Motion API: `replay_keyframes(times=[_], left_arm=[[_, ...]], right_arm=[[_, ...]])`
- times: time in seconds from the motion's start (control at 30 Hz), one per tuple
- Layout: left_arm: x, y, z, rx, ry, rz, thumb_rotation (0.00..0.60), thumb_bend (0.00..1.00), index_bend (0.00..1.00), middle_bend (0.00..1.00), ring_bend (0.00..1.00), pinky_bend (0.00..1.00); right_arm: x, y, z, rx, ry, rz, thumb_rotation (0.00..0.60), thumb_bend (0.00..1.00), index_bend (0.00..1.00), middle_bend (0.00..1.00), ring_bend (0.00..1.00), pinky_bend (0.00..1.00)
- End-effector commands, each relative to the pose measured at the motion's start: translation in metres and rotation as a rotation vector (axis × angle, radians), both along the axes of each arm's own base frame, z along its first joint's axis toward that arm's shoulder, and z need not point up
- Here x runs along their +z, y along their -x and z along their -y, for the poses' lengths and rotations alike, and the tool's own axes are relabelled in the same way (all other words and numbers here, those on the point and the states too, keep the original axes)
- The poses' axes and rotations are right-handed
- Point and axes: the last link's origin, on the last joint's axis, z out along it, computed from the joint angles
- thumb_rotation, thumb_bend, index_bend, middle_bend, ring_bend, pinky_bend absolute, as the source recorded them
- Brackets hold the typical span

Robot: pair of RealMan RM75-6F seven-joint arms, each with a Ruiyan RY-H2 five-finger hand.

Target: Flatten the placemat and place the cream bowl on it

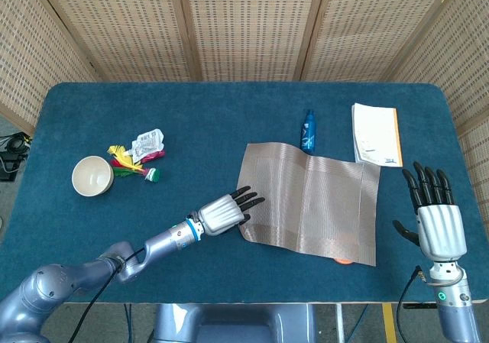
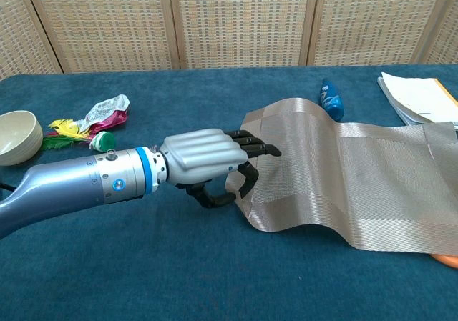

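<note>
Across the whole table (image 1: 229,114) runs a dark blue felt-like cover, backed on the far side by woven cane screen panels (image 1: 252,22). Near the middle-right lies the placemat (image 1: 313,205), a grey-brown woven sheet that is not flat — the chest view shows it rippled, with a raised fold along its far-left part. The left hand (image 2: 204,160) sits at the mat's near-left corner, dark fingers (image 2: 254,148) lying on top of the edge and the thumb curled below it; it appears to pinch the mat, though the contact under the edge is hidden. The right hand (image 1: 437,221) hangs at the near-right, off the mat, fingers straight and apart, holding nothing. The cream bowl (image 1: 92,176) stands upright far to the left, well apart from the mat. Just right of it is a small heap of coloured wrappers (image 1: 137,156). A blue bottle (image 1: 308,131) lies at the mat's far edge; a white booklet (image 1: 376,134) lies to its right. Something orange (image 1: 344,261) peeks from under the mat's near edge — too hidden to identify.
</note>
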Motion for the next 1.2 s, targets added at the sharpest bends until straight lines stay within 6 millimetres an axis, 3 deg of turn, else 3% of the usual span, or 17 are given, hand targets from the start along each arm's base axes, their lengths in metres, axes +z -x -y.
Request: replay_keyframes(times=[0.03, 0.23, 0.5, 0.7, 0.9, 1.2], left_arm=[[0.01, -0.002, -0.004, -0.001, -0.024, 0.03, 0.6, 0.54, 0.81, 0.0, 0.0, 0.0], [0.04, 0.011, -0.008, -0.052, -0.124, 0.015, 0.6, 0.54, 0.82, 0.0, 0.0, 0.0], [0.09, 0.076, 0.01, 0.03, -0.241, -0.069, 0.6, 0.55, 0.83, 0.0, 0.0, 0.0], [0.117, 0.108, 0.033, 0.099, -0.251, -0.112, 0.6, 0.55, 0.83, 0.0, 0.0, 0.0], [0.128, 0.121, 0.061, 0.137, -0.2, -0.178, 0.6, 0.55, 0.83, 0.0, 0.0, 0.0], [0.131, 0.113, 0.091, 0.129, -0.107, -0.22, 0.6, 0.55, 0.83, 0.0, 0.0, 0.0]], right_arm=[[0.0, 0.0, 0.0, 0.0, 0.0, 0.002, 0.6, 0.0, 0.05, 0.0, 0.0, 0.0], [0.002, -0.002, -0.002, 0.01, 0.003, 0.009, 0.6, 0.0, 0.05, 0.0, 0.0, 0.0], [0.001, -0.006, -0.005, 0.027, -0.006, 0.014, 0.6, 0.0, 0.05, 0.0, 0.0, 0.0], [0.001, -0.008, -0.007, 0.034, -0.008, 0.016, 0.6, 0.0, 0.05, 0.0, 0.0, 0.0], [0.001, -0.009, -0.006, 0.036, -0.009, 0.013, 0.6, 0.0, 0.05, 0.0, 0.0, 0.0], [0.002, -0.009, -0.007, 0.035, -0.003, 0.013, 0.6, 0.0, 0.06, 0.0, 0.0, 0.0]])
